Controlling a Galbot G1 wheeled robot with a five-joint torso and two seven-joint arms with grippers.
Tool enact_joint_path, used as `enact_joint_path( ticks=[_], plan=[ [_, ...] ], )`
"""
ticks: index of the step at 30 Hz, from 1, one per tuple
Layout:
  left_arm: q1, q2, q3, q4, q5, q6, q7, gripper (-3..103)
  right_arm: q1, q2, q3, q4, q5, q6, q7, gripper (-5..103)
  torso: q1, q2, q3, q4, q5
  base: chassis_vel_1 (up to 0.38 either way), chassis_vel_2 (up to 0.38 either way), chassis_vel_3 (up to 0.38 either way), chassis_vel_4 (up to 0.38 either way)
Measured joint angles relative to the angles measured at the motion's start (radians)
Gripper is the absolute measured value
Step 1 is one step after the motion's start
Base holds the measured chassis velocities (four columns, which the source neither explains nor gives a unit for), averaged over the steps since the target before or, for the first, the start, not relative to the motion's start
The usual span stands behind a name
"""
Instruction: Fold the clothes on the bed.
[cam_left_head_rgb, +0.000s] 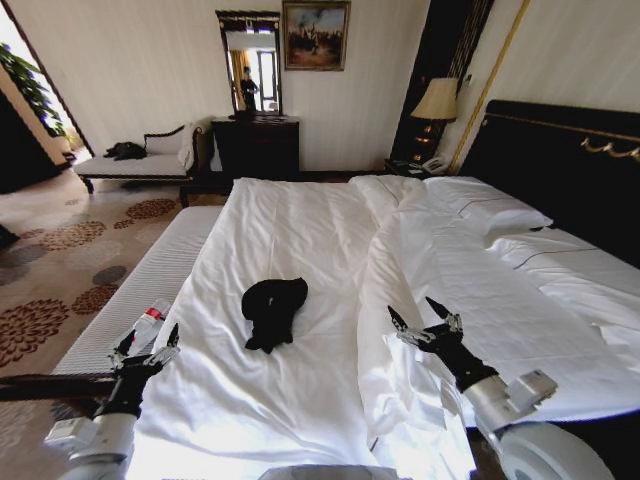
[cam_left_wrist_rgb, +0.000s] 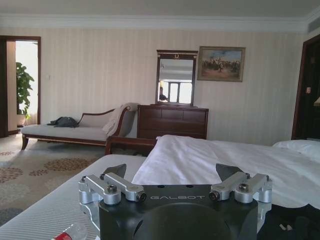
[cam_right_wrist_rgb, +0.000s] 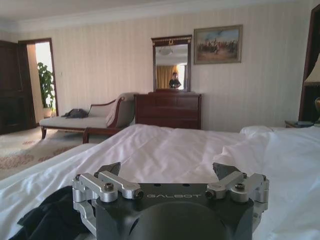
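Nearest to the robot, the left gripper (cam_left_head_rgb: 147, 343) hangs at the left edge of the large bed with white duvet (cam_left_head_rgb: 300, 230), above the striped bench at the foot of the bed, and its two dark fingers are spread wide apart with nothing between them. Just beside it lies a small clear plastic bottle with a red label (cam_left_head_rgb: 148, 322), resting on the bench. On the other side, the right gripper (cam_left_head_rgb: 424, 318) is over the thick fold of the duvet, and it is also wide open and holds nothing. Between the two grippers, a little farther up the bed, the black soft T-shirt (cam_left_head_rgb: 272, 310) lies crumpled in a small heap on the white cover, apart from both grippers; in the right wrist view part of its dark fabric (cam_right_wrist_rgb: 47, 217) is seen close beside the gripper body. Farther up, white pillows (cam_left_head_rgb: 485, 205) lie against the tall dark headboard (cam_left_head_rgb: 560, 160). Beyond the far side of the bed stand a dark wooden dresser (cam_left_head_rgb: 256, 147) with a mirror (cam_left_head_rgb: 250, 62) and a framed painting (cam_left_head_rgb: 316, 34) on the striped wall, and to the left a pale upholstered chaise (cam_left_head_rgb: 135, 160) carrying a dark bundle of cloth (cam_left_head_rgb: 126, 150).
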Motion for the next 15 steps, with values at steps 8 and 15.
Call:
enact_joint_path(
  ticks=[8, 15],
  plan=[
    [-0.001, -0.012, 0.007, 0.01, 0.0, 0.0, -0.001, 100, -0.001, -0.108, -0.016, 0.0, 0.08, -0.069, 0.1, 100, 0.0, 0.0, 0.0, 0.0, -0.0004, 0.0, 0.0, 0.0, 0.0],
    [-0.005, -0.01, 0.01, 0.015, -0.003, 0.001, -0.003, 100, -0.043, -0.148, -0.01, 0.0, 0.043, -0.111, 0.132, 100, 0.0, 0.0, 0.0, 0.0, -0.0003, 0.0, 0.0, 0.0, 0.0]
  ],
)
